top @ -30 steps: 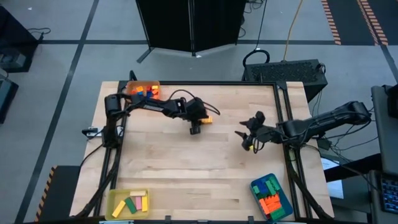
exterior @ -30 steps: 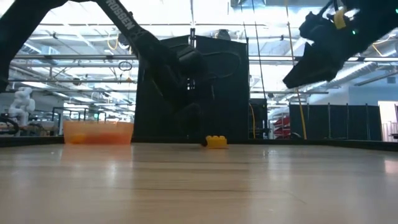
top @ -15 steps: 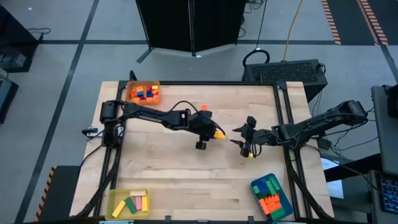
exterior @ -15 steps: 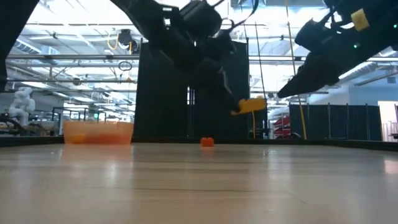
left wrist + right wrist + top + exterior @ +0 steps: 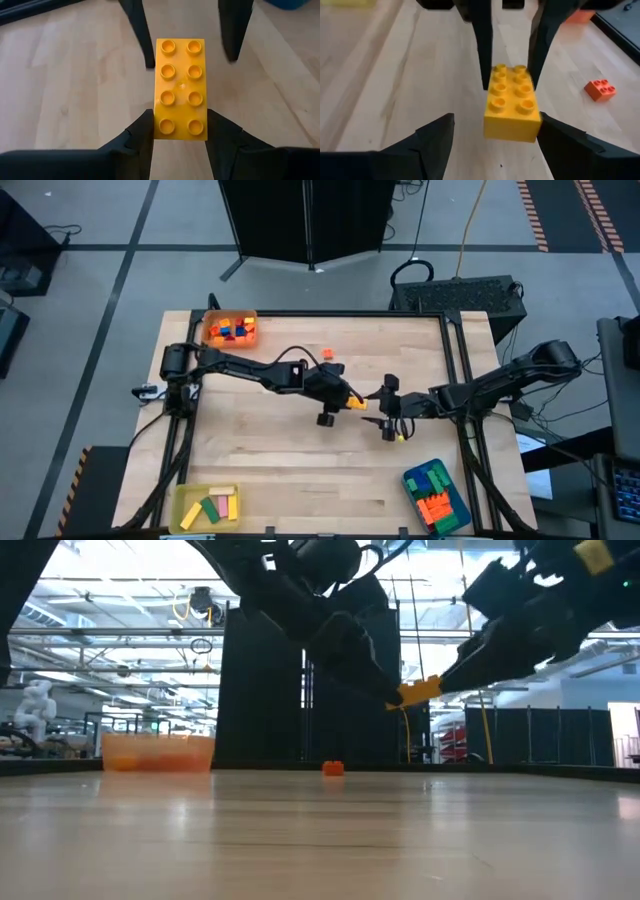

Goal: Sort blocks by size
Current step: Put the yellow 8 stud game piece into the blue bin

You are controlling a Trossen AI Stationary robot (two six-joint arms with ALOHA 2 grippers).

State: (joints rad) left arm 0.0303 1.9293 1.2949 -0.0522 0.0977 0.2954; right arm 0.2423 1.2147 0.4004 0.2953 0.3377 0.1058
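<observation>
A yellow two-by-four studded block [image 5: 180, 90] hangs above the middle of the table, with my left gripper [image 5: 180, 127] shut on one end of it. My right gripper [image 5: 497, 120] faces it from the table's right, open. Its fingers [image 5: 137, 35] stand on either side of the block's free end [image 5: 512, 117] without touching it. The high view shows both grippers meeting at the block [image 5: 355, 401]. A small orange block [image 5: 327, 354] lies flat on the table farther back. My left gripper pinches the yellow block's two long sides [image 5: 159, 127] between its two fingers, near the end closest to it. The fingers slant down from the table's left and lie along the block. The block is lifted clear, studs up, and sticks out past the fingertips toward my right gripper.
An orange tray [image 5: 231, 330] of small blocks stands at the far left corner. A yellow tray [image 5: 208, 507] with a few blocks is at the near left, and a blue tray [image 5: 436, 495] with green and orange blocks is at the near right. Bare wood lies between them.
My left gripper has lifted the yellow block off the table and carried it up and toward the table's right, to my right gripper. My right gripper has come down and toward the left, up to the block's free end.
</observation>
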